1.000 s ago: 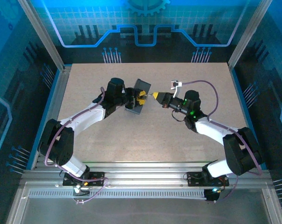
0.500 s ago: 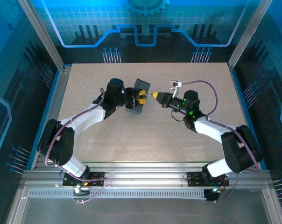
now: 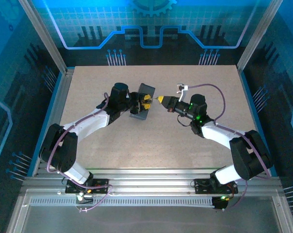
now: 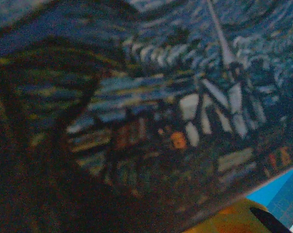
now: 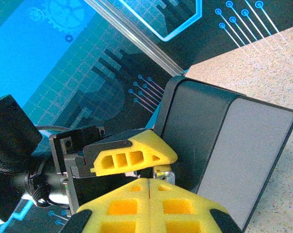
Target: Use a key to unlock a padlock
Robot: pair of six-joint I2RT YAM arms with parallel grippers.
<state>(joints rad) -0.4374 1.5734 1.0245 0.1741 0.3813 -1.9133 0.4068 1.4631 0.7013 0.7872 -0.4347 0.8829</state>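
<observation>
Right gripper [image 3: 160, 99] points toward left gripper [image 3: 146, 101] over the middle of the table [image 3: 151, 141], tips near each other but a small gap between them in the top view. Right wrist view: right fingers [image 5: 122, 206] pressed flat together, only a thin seam between the yellow pads, so closed; nothing can be seen pinched in the seam and the key can't be made out. Padlock [image 5: 162, 172] looks to be the small silvery piece right at the right fingertips, just ahead of them and directly under one yellow left finger [image 5: 129, 156]; too small to tell whether it touches either. Box [image 5: 243, 145] is held up above the table just beyond and to the side of the right tips, dark grey faces toward the camera. In the top view the box sits tilted at the left gripper's tip, with yellow left fingers over the top of it. Left jaws: partly open, cannot tell whether closed on something, second finger hidden behind the first in the right wrist view. Left wrist view: blurred, the box's dark blue swirl pattern very close to the lens, yellow patch [image 4: 224, 221] at the bottom edge
</observation>
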